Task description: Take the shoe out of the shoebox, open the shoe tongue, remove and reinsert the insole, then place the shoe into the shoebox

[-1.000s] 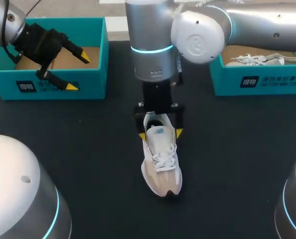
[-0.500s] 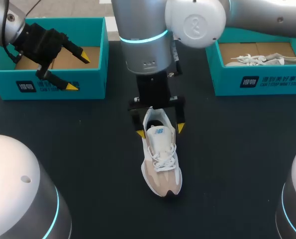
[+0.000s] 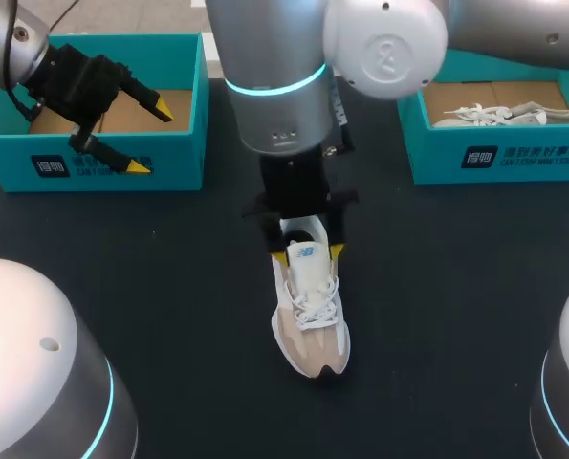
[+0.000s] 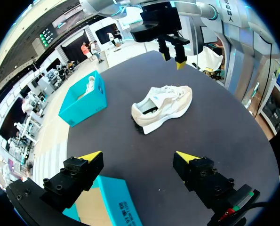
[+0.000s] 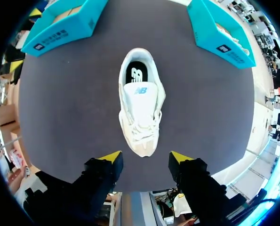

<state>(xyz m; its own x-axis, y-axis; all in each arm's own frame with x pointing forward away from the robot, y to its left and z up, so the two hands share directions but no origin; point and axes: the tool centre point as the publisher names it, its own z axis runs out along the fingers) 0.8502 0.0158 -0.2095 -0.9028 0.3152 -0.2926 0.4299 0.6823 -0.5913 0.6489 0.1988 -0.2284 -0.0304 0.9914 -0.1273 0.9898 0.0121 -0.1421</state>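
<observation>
- The shoe (image 3: 310, 316) is lying upright on its sole on the matte black table (image 3: 169, 287), out of both boxes and between them. It is a low lace-up sneaker in white mesh and beige panels with a pale rounded sole.
- The white padded tongue (image 5: 140, 92) is lying under the laces, and the dark insole (image 5: 136, 73) is showing inside the oval heel opening.
- The right gripper (image 3: 308, 254) is hanging above the heel end, its fingers spread to either side of the collar; the left wrist view is showing it well clear of the shoe and gripping nothing.
- The left gripper (image 3: 150, 140) is hovering over the left shoebox (image 3: 93, 163) with fingers spread wide and nothing held.
- That teal cardboard box is showing a plain brown floor.
- The right shoebox (image 3: 494, 158), of the same rectangular teal card, is holding a second white shoe (image 3: 485, 117) on its side.
</observation>
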